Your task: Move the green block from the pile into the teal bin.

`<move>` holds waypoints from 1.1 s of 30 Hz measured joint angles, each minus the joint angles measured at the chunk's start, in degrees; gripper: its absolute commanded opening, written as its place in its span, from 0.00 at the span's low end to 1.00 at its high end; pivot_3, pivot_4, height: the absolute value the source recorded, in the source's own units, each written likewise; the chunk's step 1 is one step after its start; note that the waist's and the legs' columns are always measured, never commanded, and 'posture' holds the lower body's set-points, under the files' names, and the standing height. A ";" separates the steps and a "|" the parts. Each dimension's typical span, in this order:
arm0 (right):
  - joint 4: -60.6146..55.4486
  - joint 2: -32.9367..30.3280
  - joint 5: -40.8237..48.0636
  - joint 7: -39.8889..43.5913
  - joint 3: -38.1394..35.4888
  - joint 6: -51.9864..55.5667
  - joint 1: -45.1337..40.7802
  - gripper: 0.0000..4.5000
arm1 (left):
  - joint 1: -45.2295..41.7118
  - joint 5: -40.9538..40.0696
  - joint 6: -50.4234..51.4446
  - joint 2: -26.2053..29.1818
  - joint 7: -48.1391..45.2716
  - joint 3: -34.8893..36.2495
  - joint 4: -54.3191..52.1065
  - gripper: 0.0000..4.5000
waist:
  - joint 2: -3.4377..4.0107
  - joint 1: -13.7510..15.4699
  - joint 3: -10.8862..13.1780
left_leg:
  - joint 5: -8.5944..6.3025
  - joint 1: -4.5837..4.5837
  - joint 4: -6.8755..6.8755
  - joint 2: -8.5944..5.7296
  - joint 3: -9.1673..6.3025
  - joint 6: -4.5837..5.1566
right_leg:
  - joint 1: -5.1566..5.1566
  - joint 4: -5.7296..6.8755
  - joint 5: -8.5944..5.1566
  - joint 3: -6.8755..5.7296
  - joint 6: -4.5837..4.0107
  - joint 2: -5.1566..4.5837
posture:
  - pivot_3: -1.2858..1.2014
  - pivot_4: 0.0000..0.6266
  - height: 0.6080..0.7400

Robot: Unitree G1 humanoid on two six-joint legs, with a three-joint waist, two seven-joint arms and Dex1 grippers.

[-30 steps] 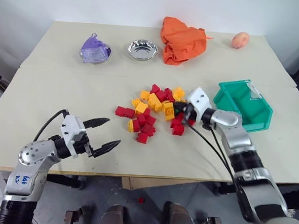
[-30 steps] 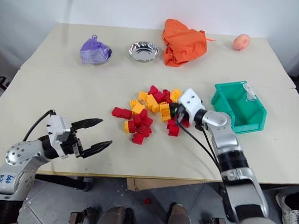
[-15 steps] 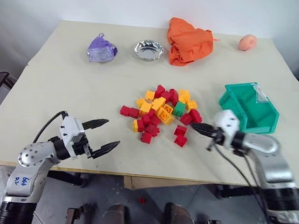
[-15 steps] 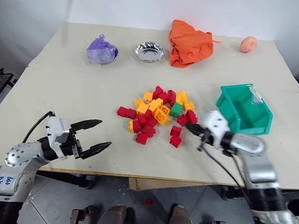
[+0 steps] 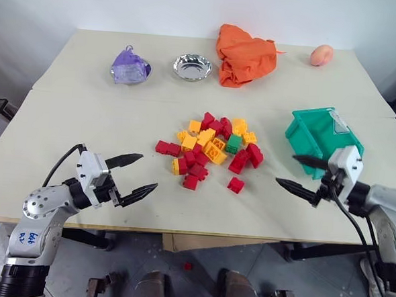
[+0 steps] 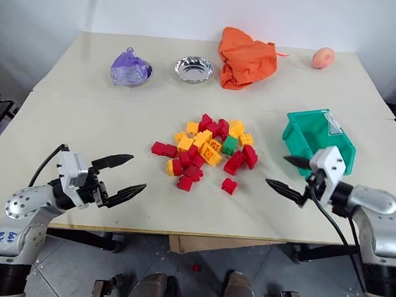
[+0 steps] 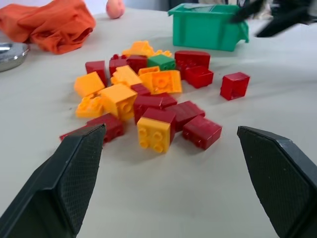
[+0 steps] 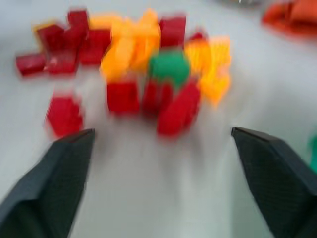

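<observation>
The green block [image 5: 234,143] sits among the red and yellow bricks of the pile [image 5: 209,152], not yet in the teal bin [image 5: 323,139], while the right gripper [image 5: 301,174] and left gripper [image 5: 135,175] both hover spread wide and empty.

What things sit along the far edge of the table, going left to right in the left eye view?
Purple bag → steel bowl → orange cloth → peach-coloured ball.
</observation>
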 measured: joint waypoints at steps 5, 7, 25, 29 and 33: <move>9.55 4.68 -6.34 -2.56 10.97 4.83 -16.94 1.00 | -0.99 0.19 0.02 -0.36 0.12 -1.00 0.07 1.00 | 0.00 -0.48 0.00 | 0.00 -0.10 -0.01 -0.01 -0.03 0.00 | -0.04 -0.02 0.00 -0.06 0.00 0.00 | 0.52 0.24 1.00; 14.76 6.16 -9.09 -2.81 14.06 6.37 -21.56 1.00 | -1.14 0.25 0.05 -0.36 0.11 -1.16 0.08 1.00 | 0.00 -0.42 0.00 | -0.01 -0.13 -0.01 -0.02 -0.03 0.00 | -0.04 -0.05 0.00 -0.10 0.00 -0.01 | 0.52 0.24 1.00; 47.60 17.93 -20.11 1.46 21.09 -9.08 -38.11 0.55 | -1.06 0.34 0.03 -0.66 1.30 -1.09 -0.10 1.00 | 0.02 -1.03 0.01 | -0.01 -0.11 -0.04 0.00 -0.01 -0.03 | -0.07 -0.01 0.00 -0.12 0.00 0.01 | 0.52 0.24 1.00; 45.03 17.57 -19.28 3.03 19.54 -11.12 -36.47 0.55 | -1.11 0.34 0.03 -0.73 1.30 -1.18 -0.17 1.00 | 0.02 -0.96 0.01 | -0.01 -0.12 -0.04 0.00 -0.01 -0.03 | -0.07 -0.02 0.00 -0.12 0.00 0.01 | 0.52 0.24 1.00; 35.15 14.31 -14.23 4.72 13.73 -12.81 -31.85 0.55 | -2.07 0.34 0.06 -2.75 1.34 -2.68 -0.22 1.00 | 0.03 -0.45 0.02 | -0.01 -0.15 -0.03 0.00 -0.03 -0.03 | -0.07 -0.04 0.00 -0.13 0.00 0.01 | 0.52 0.24 1.00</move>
